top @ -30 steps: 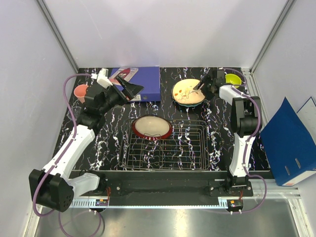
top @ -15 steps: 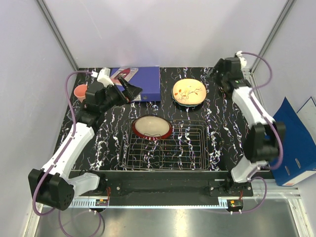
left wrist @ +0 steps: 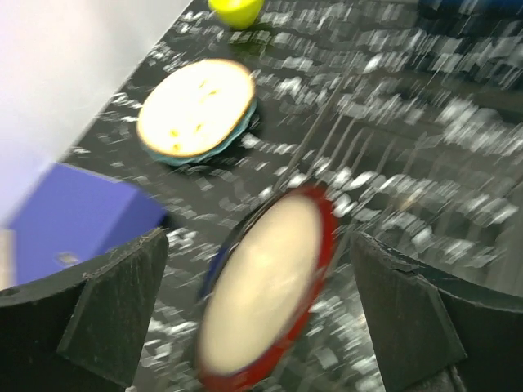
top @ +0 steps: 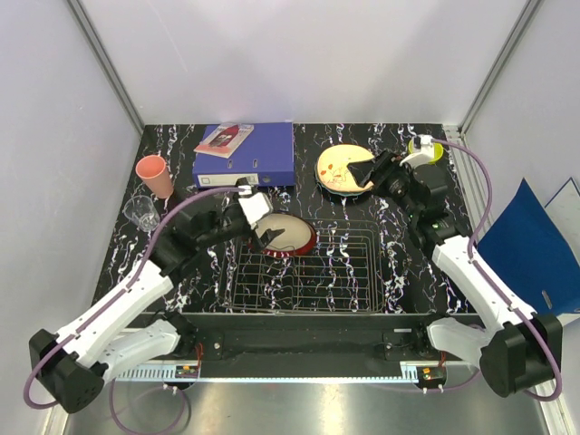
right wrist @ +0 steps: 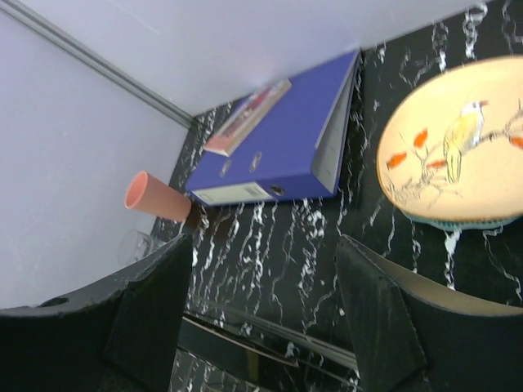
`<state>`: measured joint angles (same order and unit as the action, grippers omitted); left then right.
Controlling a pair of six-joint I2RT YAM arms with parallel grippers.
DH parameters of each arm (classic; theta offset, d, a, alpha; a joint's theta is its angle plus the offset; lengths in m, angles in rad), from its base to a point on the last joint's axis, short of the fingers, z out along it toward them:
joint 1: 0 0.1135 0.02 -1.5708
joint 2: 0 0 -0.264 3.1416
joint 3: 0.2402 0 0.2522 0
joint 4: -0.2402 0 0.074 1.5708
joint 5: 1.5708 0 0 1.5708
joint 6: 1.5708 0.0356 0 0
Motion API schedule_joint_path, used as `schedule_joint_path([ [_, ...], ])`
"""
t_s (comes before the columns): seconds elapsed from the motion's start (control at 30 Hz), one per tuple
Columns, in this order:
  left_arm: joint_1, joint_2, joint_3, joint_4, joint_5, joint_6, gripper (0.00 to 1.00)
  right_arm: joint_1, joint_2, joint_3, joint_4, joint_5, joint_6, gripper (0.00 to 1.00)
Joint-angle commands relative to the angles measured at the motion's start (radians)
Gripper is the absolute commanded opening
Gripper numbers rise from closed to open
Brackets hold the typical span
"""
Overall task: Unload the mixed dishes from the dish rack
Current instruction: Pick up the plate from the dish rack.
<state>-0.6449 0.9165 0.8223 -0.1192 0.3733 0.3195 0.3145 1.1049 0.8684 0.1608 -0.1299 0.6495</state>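
Centre frame, the dish rack (top: 344, 263) holds a red-rimmed cream plate (top: 290, 236) leaning at its far left corner. My left jaws, wide open and empty, are still above it; I should centre on the rim before closing. Upper right, my right jaws hang open, empty.

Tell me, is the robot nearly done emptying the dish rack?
Nearly. Done: the salmon-pink cup, clear glass tumbler, small yellow-green bowl and cream-yellow plate with orange marks, stacked on the teal plate, sit on the table. In hand: the open left gripper is still above the red-rimmed cream plate, not gripping yet. Left: lifting that last plate out of the silver wire dish rack.
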Motion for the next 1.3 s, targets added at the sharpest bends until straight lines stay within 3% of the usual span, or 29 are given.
schedule_joint_path([
  [0.0, 0.022, 0.033, 0.012, -0.023, 0.058, 0.306, 0.99, -0.002, -0.051, -0.049, 0.056, -0.04, 0.013, 0.78],
  [0.23, 0.024, 0.139, 0.029, -0.019, 0.029, 0.36, 0.99, -0.002, -0.086, -0.103, 0.071, -0.062, 0.027, 0.77],
  [0.37, 0.05, 0.225, 0.052, -0.005, 0.081, 0.365, 0.94, 0.0, -0.096, -0.121, 0.063, -0.065, 0.022, 0.77],
  [0.5, 0.067, 0.304, 0.077, -0.002, 0.108, 0.359, 0.72, -0.002, -0.109, -0.144, 0.056, -0.063, 0.016, 0.77],
  [0.53, 0.07, 0.314, 0.075, 0.013, 0.105, 0.359, 0.62, -0.002, -0.111, -0.147, 0.055, -0.065, 0.012, 0.77],
  [0.7, 0.088, 0.334, 0.089, 0.01, 0.122, 0.351, 0.37, -0.002, -0.103, -0.163, 0.071, -0.073, 0.015, 0.77],
  [0.87, 0.091, 0.326, 0.124, -0.043, 0.121, 0.38, 0.0, -0.002, -0.091, -0.164, 0.091, -0.085, 0.025, 0.77],
  [1.27, 0.093, 0.277, 0.213, -0.111, 0.127, 0.428, 0.0, -0.002, -0.093, -0.175, 0.098, -0.091, 0.041, 0.77],
])
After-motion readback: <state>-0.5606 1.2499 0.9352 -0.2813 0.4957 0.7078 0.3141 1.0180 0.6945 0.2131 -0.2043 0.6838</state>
